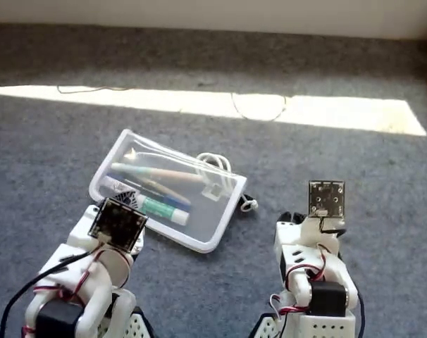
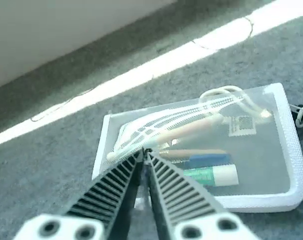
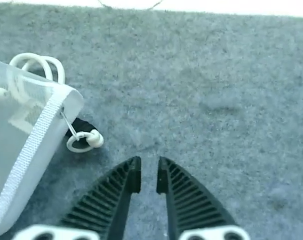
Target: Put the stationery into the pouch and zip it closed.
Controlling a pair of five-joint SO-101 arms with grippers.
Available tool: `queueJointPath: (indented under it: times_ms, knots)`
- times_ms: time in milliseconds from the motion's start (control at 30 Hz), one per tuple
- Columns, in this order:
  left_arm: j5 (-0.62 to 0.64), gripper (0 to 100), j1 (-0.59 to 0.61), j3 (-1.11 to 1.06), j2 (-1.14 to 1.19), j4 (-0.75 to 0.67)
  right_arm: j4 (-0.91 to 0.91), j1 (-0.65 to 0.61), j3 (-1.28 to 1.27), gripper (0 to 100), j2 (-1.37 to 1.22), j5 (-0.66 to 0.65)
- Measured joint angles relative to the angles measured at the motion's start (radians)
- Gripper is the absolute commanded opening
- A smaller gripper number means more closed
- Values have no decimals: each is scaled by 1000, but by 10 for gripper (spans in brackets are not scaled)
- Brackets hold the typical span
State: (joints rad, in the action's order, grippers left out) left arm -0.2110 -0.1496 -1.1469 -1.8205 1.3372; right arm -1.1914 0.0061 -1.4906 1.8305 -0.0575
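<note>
A clear pouch (image 1: 199,234) with a white mesh rim lies on the carpet. Inside it are a beige pen (image 1: 157,172), a blue pen (image 2: 204,160) and a green-and-white glue stick (image 1: 164,209). Its white zipper band (image 2: 181,117) runs wavy along the far side. The pull ring (image 1: 249,205) lies on the carpet at the pouch's right corner. My left gripper (image 2: 144,155) hovers shut over the pouch's (image 2: 286,150) near left end, holding nothing. My right gripper (image 3: 148,175) stands slightly open over bare carpet, to the right of the pull ring (image 3: 81,141) and apart from it.
Grey carpet (image 1: 354,162) surrounds the pouch. A bright sunlit strip (image 1: 199,102) with a thin cable (image 1: 259,105) crosses it farther back. A white cord loop (image 3: 36,62) lies at the pouch's far right corner. A wall base runs along the back.
</note>
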Motion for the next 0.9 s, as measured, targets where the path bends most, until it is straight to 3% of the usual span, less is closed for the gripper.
queueJointPath:
  times_ms: [200,533,900]
  knots:
    - [0,14,37,-157,2,-5,0,0,-74,5,-6,0]
    - [0,14,218,-453,2,-199,0,0,-173,5,-8,0]
    - [0,11,224,-526,3,-213,0,0,-178,5,-6,0]
